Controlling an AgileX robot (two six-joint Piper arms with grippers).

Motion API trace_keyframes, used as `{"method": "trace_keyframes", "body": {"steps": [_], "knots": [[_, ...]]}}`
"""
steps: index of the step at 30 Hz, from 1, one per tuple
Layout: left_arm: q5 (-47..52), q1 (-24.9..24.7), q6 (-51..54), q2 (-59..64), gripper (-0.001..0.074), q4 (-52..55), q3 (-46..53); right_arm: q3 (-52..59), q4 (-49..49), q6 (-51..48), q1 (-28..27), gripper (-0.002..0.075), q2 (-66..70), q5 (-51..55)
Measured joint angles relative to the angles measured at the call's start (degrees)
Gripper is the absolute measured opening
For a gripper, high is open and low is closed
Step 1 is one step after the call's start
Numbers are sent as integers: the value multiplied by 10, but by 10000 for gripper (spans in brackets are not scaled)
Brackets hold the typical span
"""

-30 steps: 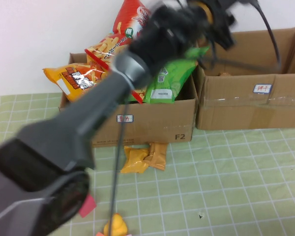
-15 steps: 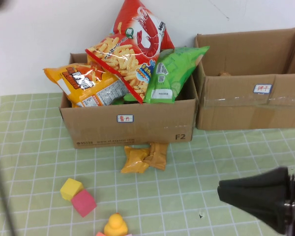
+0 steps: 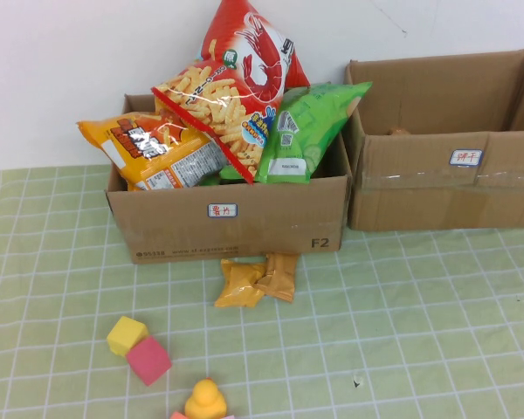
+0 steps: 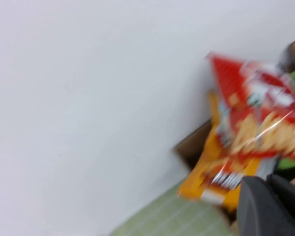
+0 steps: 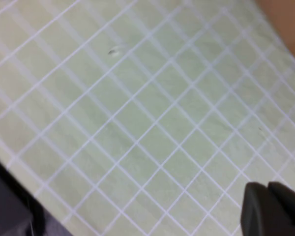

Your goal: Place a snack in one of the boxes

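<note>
Your target, the orange pouch (image 3: 255, 279), lies on the mat touching the left box (image 3: 236, 223): light, soft, crinkly, likely slippery, so pinch a sealed edge; left gripper (image 4: 270, 206) and right gripper (image 5: 273, 209) show pressed together, pinching nothing, out of the high view.

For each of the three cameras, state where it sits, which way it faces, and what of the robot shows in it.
High view: raised on the robot's side, angled down at the brown cardboard box of snack bags and green checked table mat; no arm shows.
Left wrist view: faces the white wall and the red shrimp-chip bag, also in the high view; the left gripper shows, shut.
Right wrist view: faces down at the mat; the right gripper shows, shut.
</note>
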Motion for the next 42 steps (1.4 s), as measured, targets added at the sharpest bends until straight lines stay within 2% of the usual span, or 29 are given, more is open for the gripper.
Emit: {"method": "trace_keyframes", "body": {"steps": [5, 6, 10, 17, 23, 28, 35, 42], "knots": [[-5, 0, -93, -125, 0, 93, 177, 34, -20, 85, 0, -2, -73, -15], [-28, 0, -121, -177, 0, 116, 254, 63, -25, 109, 0, -2, -110, -37], [-105, 0, -176, -295, 0, 142, 426, 131, -76, 166, 0, -2, -176, -91], [-269, 0, -303, -459, 0, 185, 735, 251, -166, 343, 0, -2, -278, -186], [-402, 0, -380, -531, 0, 205, 934, 339, -176, 388, 0, -2, -330, -243], [-505, 0, -422, -536, 0, 210, 1022, 370, -176, 400, 0, -2, -337, -267], [-636, 0, -469, -536, -1, 216, 1084, 371, -177, 402, 0, -2, -337, -274], [-666, 0, -475, -536, -1, 223, 1129, 371, -177, 402, 0, -2, -337, -274]]}}
